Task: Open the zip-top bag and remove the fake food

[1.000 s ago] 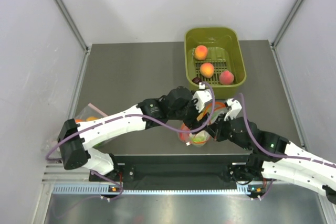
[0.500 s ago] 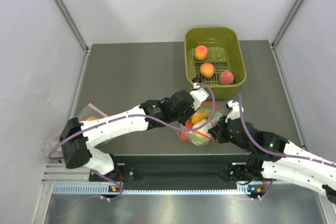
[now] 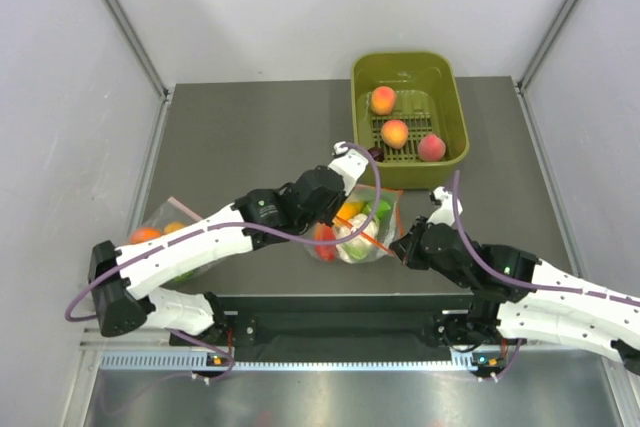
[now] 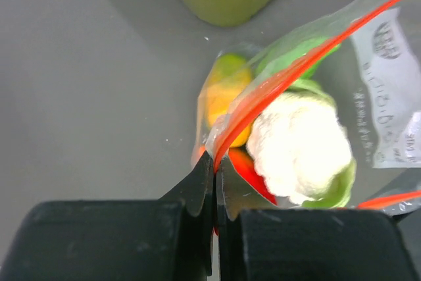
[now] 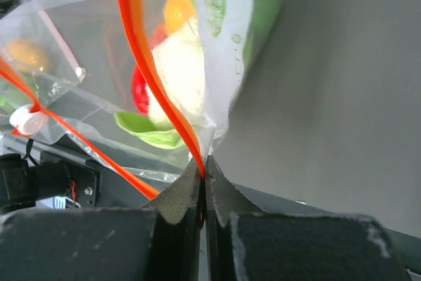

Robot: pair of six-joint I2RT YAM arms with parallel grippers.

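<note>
One zip-top bag [image 3: 372, 230] of fake food [image 4: 299, 143] is at the near middle of the table [image 3: 250, 137]. The left gripper [image 4: 214, 162] pinches its orange-red strip on the left, and the right gripper [image 5: 202, 166] pinches it on the right. A green basket [image 3: 403, 57] holding peaches [image 3: 395, 133] stands farther back.

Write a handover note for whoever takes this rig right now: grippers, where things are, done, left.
Left gripper: shut on the orange-red strip of the zip-top bag.
Right gripper: shut on the same bag's strip, at the other side.
Bag is between the two arms, near the front of the table, short of the green bin holding three peaches. A second bag lies at far left.
Done: both grips set. The strip shows as two separate lines in the wrist views, so the mouth seems to be parting.
Left: pull it wide, take out the fake food, all inside now.
</note>
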